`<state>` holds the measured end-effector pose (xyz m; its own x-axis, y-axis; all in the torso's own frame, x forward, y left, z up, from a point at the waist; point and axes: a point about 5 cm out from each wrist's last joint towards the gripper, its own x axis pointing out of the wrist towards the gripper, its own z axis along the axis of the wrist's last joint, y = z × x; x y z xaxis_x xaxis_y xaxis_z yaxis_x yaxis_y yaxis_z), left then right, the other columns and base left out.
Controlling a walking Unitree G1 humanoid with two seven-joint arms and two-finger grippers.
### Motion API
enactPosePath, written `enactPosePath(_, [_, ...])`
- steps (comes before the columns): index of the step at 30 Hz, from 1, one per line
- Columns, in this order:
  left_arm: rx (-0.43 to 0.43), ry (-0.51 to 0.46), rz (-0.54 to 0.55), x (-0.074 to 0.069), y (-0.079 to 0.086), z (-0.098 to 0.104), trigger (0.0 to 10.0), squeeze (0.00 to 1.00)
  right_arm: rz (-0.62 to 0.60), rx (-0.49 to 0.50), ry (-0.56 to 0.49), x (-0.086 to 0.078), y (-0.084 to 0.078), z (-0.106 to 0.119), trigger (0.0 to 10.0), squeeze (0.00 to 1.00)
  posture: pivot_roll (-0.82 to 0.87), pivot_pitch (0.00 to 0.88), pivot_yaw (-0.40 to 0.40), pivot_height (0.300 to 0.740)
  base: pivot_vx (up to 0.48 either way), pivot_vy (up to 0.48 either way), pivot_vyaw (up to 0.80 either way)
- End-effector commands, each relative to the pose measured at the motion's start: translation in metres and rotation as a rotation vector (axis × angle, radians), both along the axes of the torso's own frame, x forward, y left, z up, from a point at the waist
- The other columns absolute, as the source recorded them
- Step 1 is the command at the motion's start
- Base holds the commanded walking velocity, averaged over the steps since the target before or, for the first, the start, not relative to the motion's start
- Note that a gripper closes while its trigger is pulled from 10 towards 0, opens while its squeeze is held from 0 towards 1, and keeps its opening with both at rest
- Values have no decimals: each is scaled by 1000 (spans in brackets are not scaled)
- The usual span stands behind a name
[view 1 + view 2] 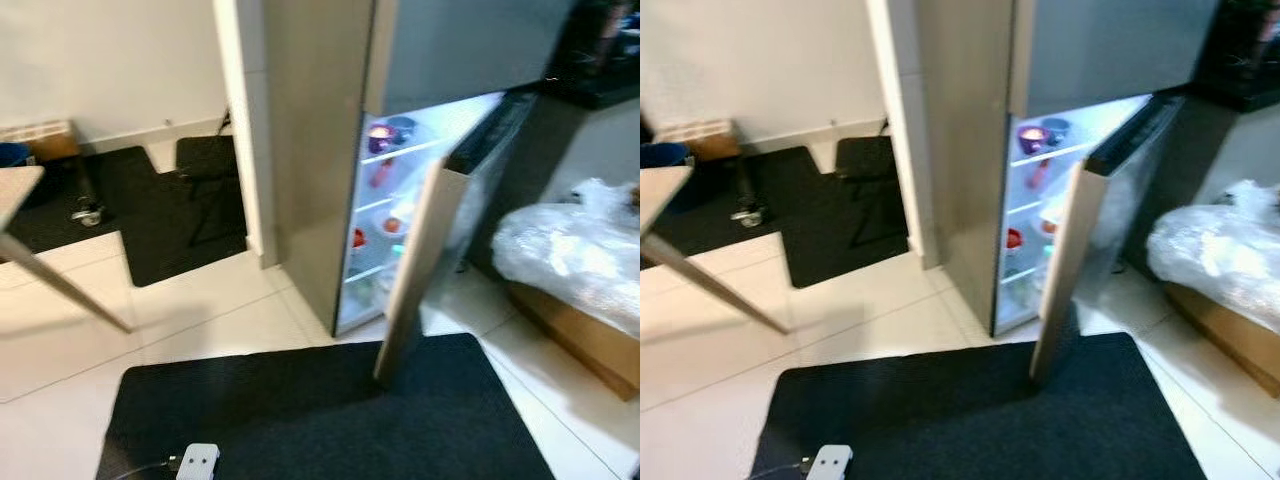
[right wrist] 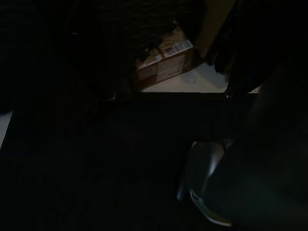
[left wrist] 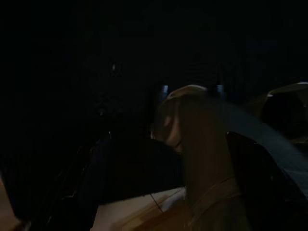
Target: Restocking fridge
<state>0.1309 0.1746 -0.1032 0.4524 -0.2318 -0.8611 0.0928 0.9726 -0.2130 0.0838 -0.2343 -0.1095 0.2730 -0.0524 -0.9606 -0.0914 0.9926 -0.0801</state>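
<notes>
Fridge: the tall grey fridge (image 1: 320,150) stands ahead on the robot's right side, lit inside, with shelves already carrying a purple bowl (image 1: 380,135) and some red items too blurred to name.
Door: the fridge door (image 1: 420,270) stands partly open, edge-on to the camera, its lower corner over the black mat (image 1: 320,410) on the floor.
Surroundings: a plastic-wrapped bundle (image 1: 570,250) sits on a cardboard box (image 1: 580,335) to the right; a bench corner (image 1: 20,185) juts in at the far left; a small white device (image 1: 198,462) with a cable is fixed to the robot itself, in front of the camera.
Left claw: the left wrist view is very dark, so I cannot tell whether the claw is wide, narrow or holding something.
Right claw: the same, too dark to tell; a pale rounded shape shows there, unidentified.
Stage: judged as the approach, with no stocking begun.
Risk, door: the half-open door narrows the way in; an arm or body could knock it.
Risk, floor: the mat edge could catch the robot's base.
Risk, view: blur makes shelf gaps hard to judge, so an item could be misplaced.
</notes>
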Motion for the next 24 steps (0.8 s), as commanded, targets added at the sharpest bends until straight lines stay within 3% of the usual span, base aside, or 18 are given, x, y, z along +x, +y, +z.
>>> enactPosePath(1, [17,23,-10,-4,5,-1,10000,0,-7,8,-7,0,1,0,10000,0,52,0,-17,740,0,0,706])
enactPosePath(24, [36,32,-48,-4,-1,-2,10000,0,1,17,-5,1,3,0,10000,0,51,0,-17,740,0,0,723])
